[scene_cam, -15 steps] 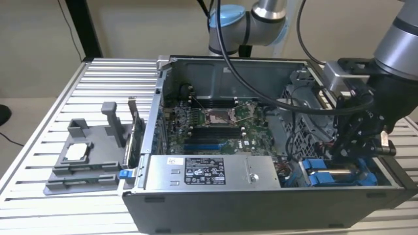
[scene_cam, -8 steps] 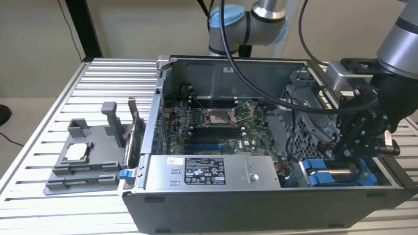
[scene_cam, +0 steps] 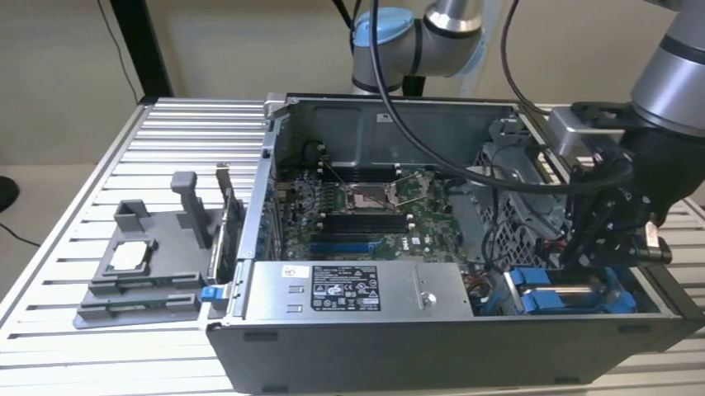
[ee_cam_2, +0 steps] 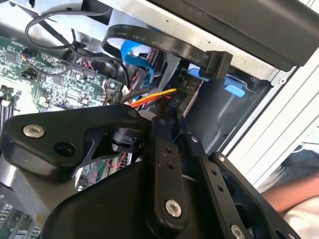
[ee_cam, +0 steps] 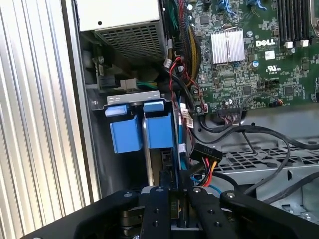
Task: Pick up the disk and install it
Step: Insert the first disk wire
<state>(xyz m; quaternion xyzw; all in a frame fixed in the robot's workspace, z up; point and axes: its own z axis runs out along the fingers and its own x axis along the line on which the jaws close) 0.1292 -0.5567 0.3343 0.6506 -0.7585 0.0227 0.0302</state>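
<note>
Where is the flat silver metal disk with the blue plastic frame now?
The disk sits low inside the open black computer case, on the exterior view's right, beside the grey metal box and below the black hand.

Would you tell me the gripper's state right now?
Gripper: cannot be told; it is down in the case, at the disk.

One open computer case is counted, on one slatted metal table. One robot arm with one gripper is counted. Within the case are counted one motherboard, one grey power supply box and two blue plastic frames. One grey fixture is also counted.
</note>
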